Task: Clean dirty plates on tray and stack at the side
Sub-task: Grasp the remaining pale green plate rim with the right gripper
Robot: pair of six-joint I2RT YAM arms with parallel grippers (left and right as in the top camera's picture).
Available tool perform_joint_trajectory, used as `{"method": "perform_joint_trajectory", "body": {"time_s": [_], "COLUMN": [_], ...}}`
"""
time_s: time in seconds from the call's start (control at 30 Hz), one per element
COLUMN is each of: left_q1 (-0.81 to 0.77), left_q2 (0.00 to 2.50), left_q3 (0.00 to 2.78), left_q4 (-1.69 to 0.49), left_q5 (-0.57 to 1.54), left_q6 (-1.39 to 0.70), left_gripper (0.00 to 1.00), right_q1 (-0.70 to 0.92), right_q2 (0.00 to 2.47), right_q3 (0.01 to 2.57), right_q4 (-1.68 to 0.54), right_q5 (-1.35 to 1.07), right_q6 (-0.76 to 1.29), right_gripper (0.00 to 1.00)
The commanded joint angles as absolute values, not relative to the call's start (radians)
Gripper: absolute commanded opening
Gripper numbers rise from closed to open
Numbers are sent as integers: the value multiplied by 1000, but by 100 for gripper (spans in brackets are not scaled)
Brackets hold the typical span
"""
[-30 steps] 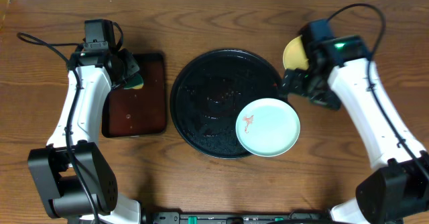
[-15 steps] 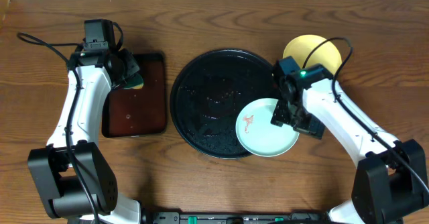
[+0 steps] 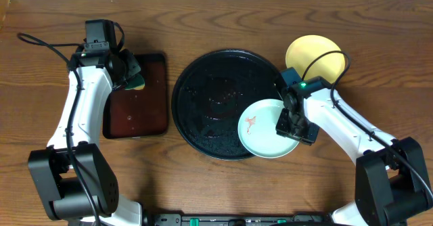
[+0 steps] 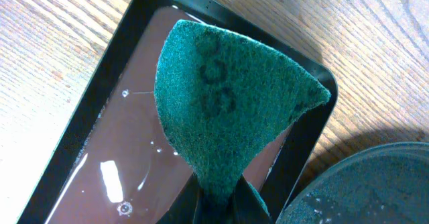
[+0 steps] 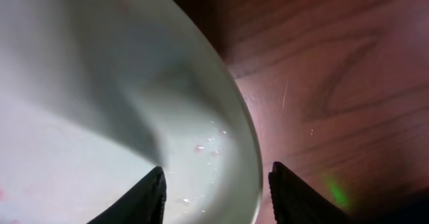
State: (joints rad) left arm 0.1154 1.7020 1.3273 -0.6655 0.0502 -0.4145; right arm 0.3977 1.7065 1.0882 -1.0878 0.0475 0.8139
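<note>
1. Where the large round black tray (image 3: 203, 84) curves toward its near right edge, a small pale mint-blue round plate (image 3: 264, 139) lies flat. The plate's right part overhangs the tray's raised rim and reaches out over the brown wooden surface (image 3: 203, 185).
2. A thin red-orange smear (image 3: 251, 124) marks the left half of that plate.
3. The right hand (image 3: 292, 126) sits at the plate's right edge. Its 2 dark fingers (image 5: 149, 197) straddle the rim in the right wrist view, 1 over the plate's inner face and 1 over the wood outside.
4. That hand is partly open. A gap shows between the rim and the outer finger, so the plate is not clamped.
5. A small yellow round plate (image 3: 308, 50) lies on the surface behind and to the right of the black tray, just beside its rim and apart from the mint-blue plate. A black cable (image 3: 323, 55) crosses over it.
6. The left hand (image 4: 218, 200) is closed on a green scouring pad (image 4: 228, 110), pinching 1 corner while the rest fans out.
7. The pad hangs above a rectangular dark reddish-brown tray (image 4: 87, 150) with a glossy, droplet-speckled floor, which lies just left of the black tray.
</note>
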Motion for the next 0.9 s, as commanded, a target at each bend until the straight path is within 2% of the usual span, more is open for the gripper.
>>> {"method": "perform_joint_trajectory", "body": {"time_s": [0.0,0.2,0.3,0.33,0.57,0.87], "left_q1": [120,120,120,119,119,118], "left_q2": [1712,1712,1712,1712,1712,1712], "left_q3": [1328,1328,1328,1328,1328,1328], "left_q4": [-665,-665,-665,-665,-664,-664], "left_q5": [49,49,49,49,49,51], "left_q6": [-401,-401,-401,-401,-401,-400], "left_gripper": [7,8,8,7,7,7], "right_q1": [399,400,400,400,401,401], "right_q2": [1711,1711,1711,1711,1711,1739], "right_q3": [1068,1072,1090,1099,1190,1196], "right_q4": [-1084,-1063,-1065,-1063,-969,-633], "right_q5": [32,32,16,9,-56,-78], "right_q6": [810,758,724,711,544,362], "right_gripper": [41,22,4,1,1,1]}}
